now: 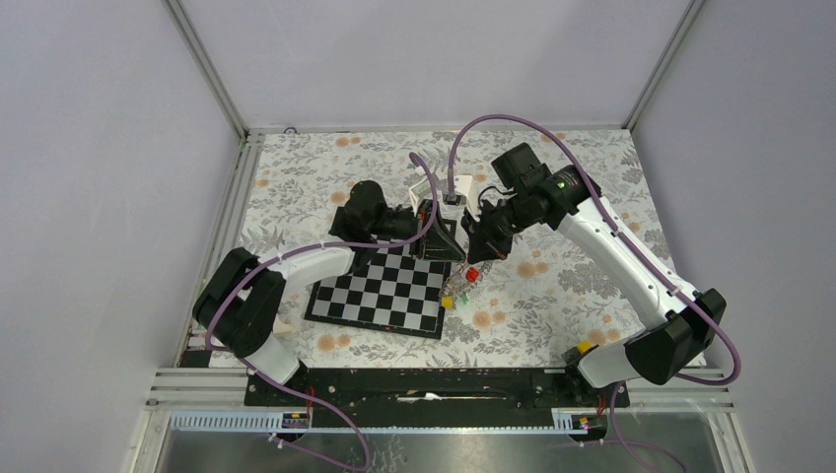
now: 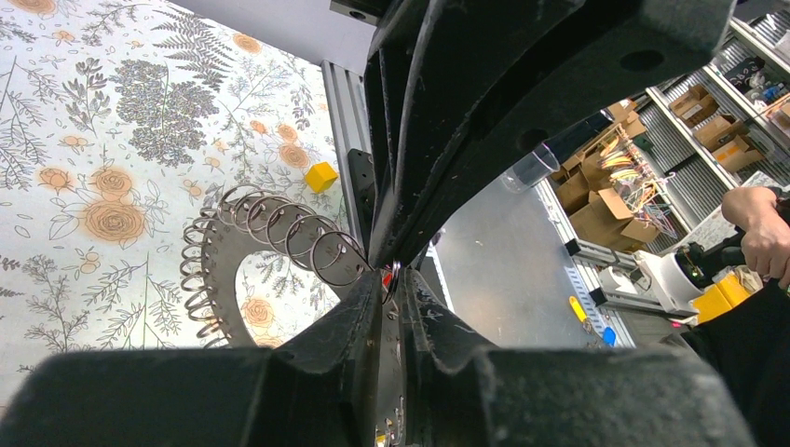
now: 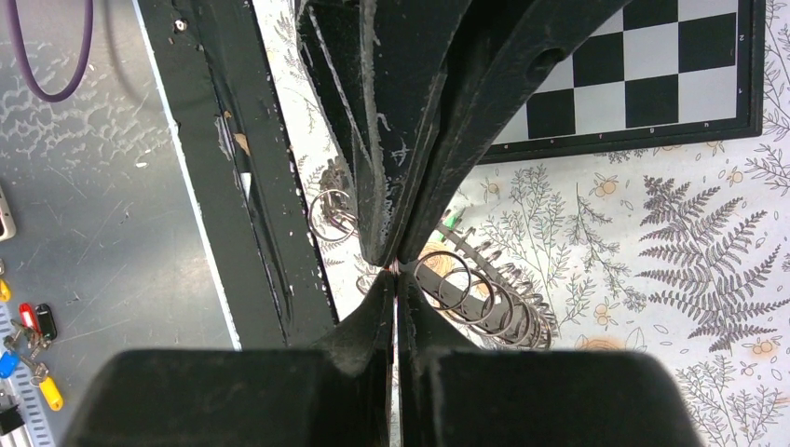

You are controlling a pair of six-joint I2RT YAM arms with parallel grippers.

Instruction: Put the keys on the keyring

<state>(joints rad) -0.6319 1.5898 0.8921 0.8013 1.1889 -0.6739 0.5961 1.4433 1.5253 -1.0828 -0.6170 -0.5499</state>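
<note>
Evidently the left pincer [image 2: 391, 277] and right pincer [image 3: 396, 267] both nip the keyring [image 2: 217, 277] (jaws nearly touching).

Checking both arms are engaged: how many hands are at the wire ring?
2. The left hand is right beside the wire ring; the right hand faces it, also beside the ring. Neither is hidden.

Keyring [image 2: 216, 270]: grey metal; flat face is looking matt, wire loops are glinting.
Table [image 2: 84, 140]: matt flower-printed cloth is covering it.
Chessboard [image 3: 652, 84]: smooth board is shining faintly.
Left tool [image 2: 387, 272], right tool [image 3: 396, 268]: black matt plastic is showing pale scuffs.
Keys [image 1: 471, 276]: tags are looking plastic.
</note>
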